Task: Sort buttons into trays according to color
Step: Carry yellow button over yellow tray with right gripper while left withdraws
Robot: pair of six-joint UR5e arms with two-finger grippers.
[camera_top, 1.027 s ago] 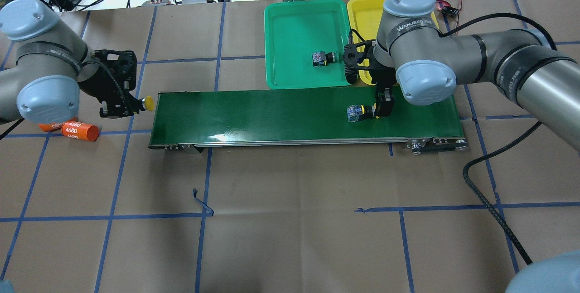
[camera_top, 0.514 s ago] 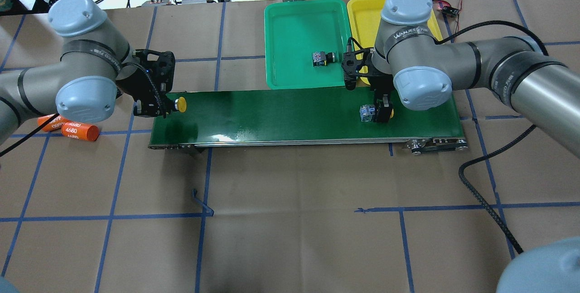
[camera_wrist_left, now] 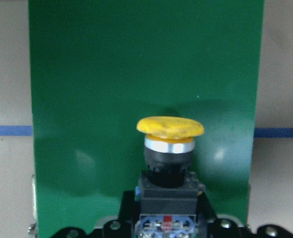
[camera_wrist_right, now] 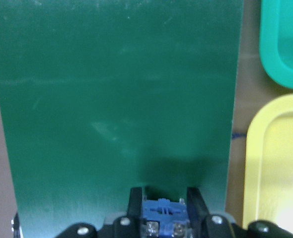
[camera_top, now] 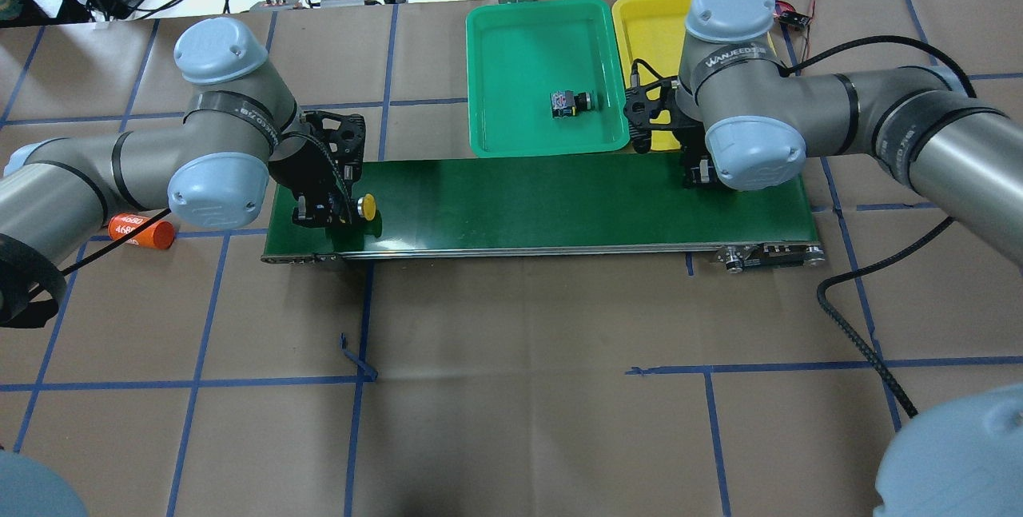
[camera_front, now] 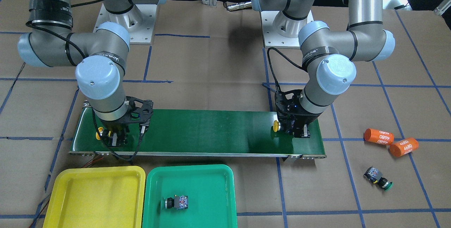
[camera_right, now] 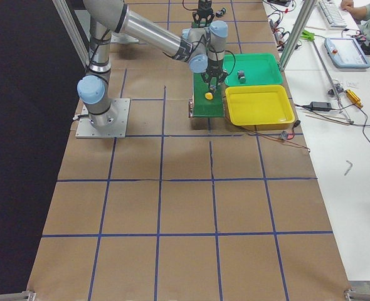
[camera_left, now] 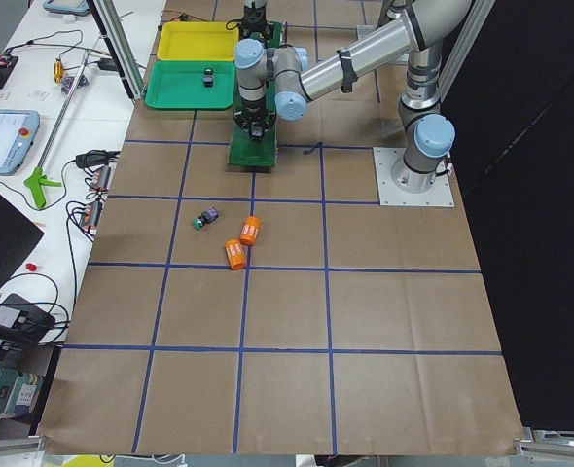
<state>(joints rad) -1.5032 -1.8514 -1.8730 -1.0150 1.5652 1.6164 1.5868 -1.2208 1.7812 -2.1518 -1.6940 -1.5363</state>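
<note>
My left gripper (camera_top: 340,209) is shut on a yellow button (camera_top: 366,206) and holds it low over the left end of the belt. The wrist view shows its yellow cap (camera_wrist_left: 170,127) pointing forward. My right gripper (camera_front: 113,139) is shut on the other yellow button (camera_front: 100,134), over the belt's right end near the yellow tray (camera_front: 70,196). Its blue terminal block (camera_wrist_right: 164,218) sits between the fingers. In the overhead view my right wrist hides this button. One green button (camera_top: 569,102) lies in the green tray (camera_top: 511,37). Another green button (camera_front: 377,178) lies on the table.
The long dark-green conveyor belt (camera_top: 543,197) lies across the table in front of both trays. Two orange "4680" cylinders (camera_front: 378,136) lie on the paper beyond the belt's left end, near the loose green button. Cables lie at the table's far edge.
My left arm carried its yellow button rightward onto the belt's left end. My right gripper closed on the yellow button on the belt and moved slightly rightward along it.
</note>
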